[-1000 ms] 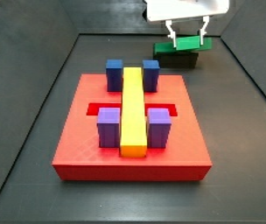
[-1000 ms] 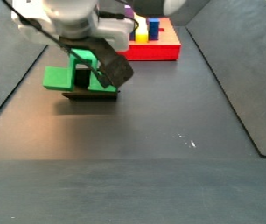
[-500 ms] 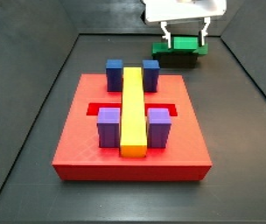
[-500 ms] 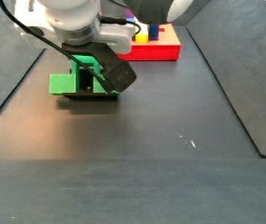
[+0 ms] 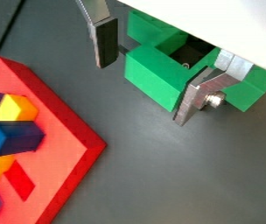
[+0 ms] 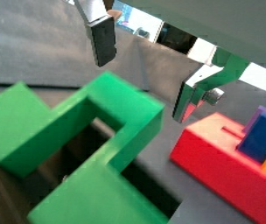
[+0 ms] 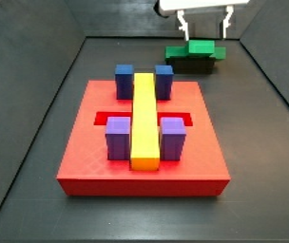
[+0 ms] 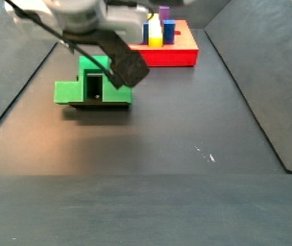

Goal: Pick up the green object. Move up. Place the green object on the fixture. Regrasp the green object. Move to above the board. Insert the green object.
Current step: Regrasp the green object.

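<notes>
The green object (image 7: 196, 48) rests on the fixture (image 7: 190, 65) at the back of the floor, beyond the board (image 7: 94, 163). In a side view the green object (image 8: 77, 90) stands on edge in the fixture (image 8: 100, 104). My gripper (image 7: 204, 27) is open and empty, a little above the green object; it also shows in a side view (image 8: 108, 63). In both wrist views the fingers (image 5: 104, 40) (image 6: 101, 42) stand apart on either side of the green object (image 5: 157, 75) (image 6: 91, 129) without touching it.
The red board carries a long yellow bar (image 7: 144, 119), two blue blocks (image 7: 125, 80) and two purple blocks (image 7: 117, 137). It also shows in a side view (image 8: 177, 57) and in both wrist views (image 5: 48, 131) (image 6: 231, 164). Raised dark walls edge the floor.
My gripper has risen from around the green object to above it, jaws apart. The green object has stayed on the fixture.
</notes>
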Controlling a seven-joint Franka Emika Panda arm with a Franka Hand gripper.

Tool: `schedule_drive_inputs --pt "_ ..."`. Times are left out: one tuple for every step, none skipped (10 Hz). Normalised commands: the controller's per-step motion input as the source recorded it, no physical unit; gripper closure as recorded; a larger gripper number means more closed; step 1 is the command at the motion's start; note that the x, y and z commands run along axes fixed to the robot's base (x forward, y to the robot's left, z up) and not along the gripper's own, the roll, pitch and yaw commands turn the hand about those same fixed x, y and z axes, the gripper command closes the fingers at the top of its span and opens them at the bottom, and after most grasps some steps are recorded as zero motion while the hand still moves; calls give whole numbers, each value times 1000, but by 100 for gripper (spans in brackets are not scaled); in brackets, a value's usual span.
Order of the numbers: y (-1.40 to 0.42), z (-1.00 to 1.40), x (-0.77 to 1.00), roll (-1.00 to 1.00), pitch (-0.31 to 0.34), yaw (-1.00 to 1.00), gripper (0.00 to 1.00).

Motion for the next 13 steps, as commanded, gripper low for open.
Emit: schedule_drive_inputs --pt "0 746 129 0 169 0 0" --pt "-226 637 34 743 349 0 0" --pt "-523 406 0 1000 314 0 0" --pt "-454 300 26 1000 340 0 0" --pt "-380 177 54 1000 323 0 0" --pt "-337 120 86 1000 320 0 0" --pt "-311 94 180 1000 277 0 0" --pt "-291 80 243 1000 240 0 0" --pt "-274 69 277 1000 211 0 0" --pt "-263 63 309 1000 183 0 0" --pt "-174 66 443 1000 203 0 0" --pt "-37 40 514 1000 249 0 0" --pt "51 17 540 1000 243 0 0"
